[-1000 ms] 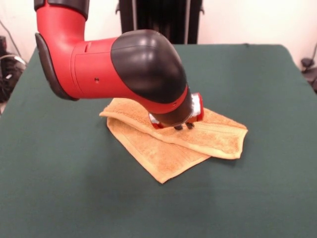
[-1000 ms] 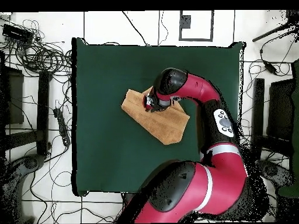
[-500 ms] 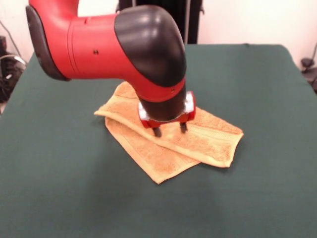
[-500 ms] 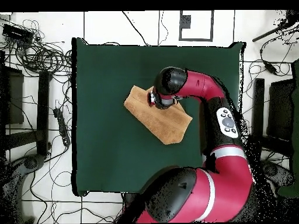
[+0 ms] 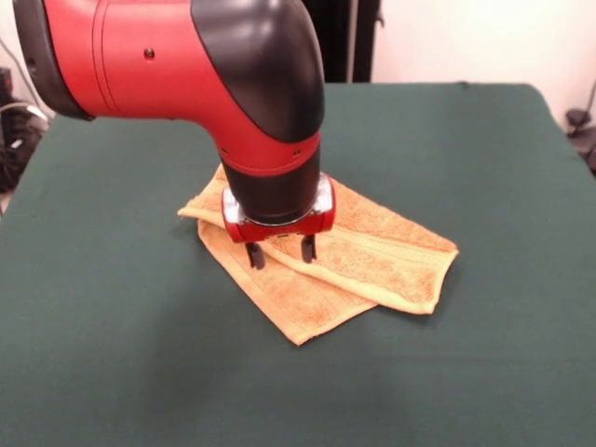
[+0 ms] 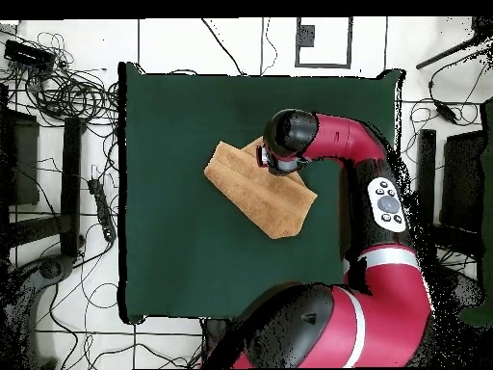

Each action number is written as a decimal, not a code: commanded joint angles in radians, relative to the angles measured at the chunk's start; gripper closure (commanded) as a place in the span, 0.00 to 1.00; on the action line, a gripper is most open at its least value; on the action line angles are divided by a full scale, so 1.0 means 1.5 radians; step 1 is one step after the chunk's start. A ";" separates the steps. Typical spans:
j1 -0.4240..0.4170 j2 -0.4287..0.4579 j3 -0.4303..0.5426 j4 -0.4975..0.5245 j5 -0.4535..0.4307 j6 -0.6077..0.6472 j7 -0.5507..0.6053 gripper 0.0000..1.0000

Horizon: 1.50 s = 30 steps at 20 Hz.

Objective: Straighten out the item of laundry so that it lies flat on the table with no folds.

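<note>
One towel [image 5: 372, 256] lies on one bench [image 5: 484, 149], right beneath the tool [image 5: 279, 251]. There is one arm [image 5: 177, 65], carrying that one tool, which shows two dark fingers [image 5: 253, 257] spread apart just above the cloth. The towel shows two layers, one folded over the other, with one lower corner jutting out just past the tool on the near side.
</note>
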 commanded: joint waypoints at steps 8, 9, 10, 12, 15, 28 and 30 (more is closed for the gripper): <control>0.011 0.012 0.018 0.054 -0.032 -0.031 -0.041 0.00; 0.011 0.012 0.018 0.054 -0.031 -0.030 -0.039 0.00; 0.011 0.012 0.019 0.055 -0.031 -0.031 -0.037 0.00; 0.011 0.011 0.018 0.057 -0.032 -0.029 -0.033 0.00; 0.014 0.012 0.016 0.063 -0.032 -0.031 -0.021 0.00; 0.009 0.041 0.031 0.058 -0.029 -0.050 -0.026 0.00; 0.009 0.041 0.032 0.058 -0.028 -0.050 -0.026 0.00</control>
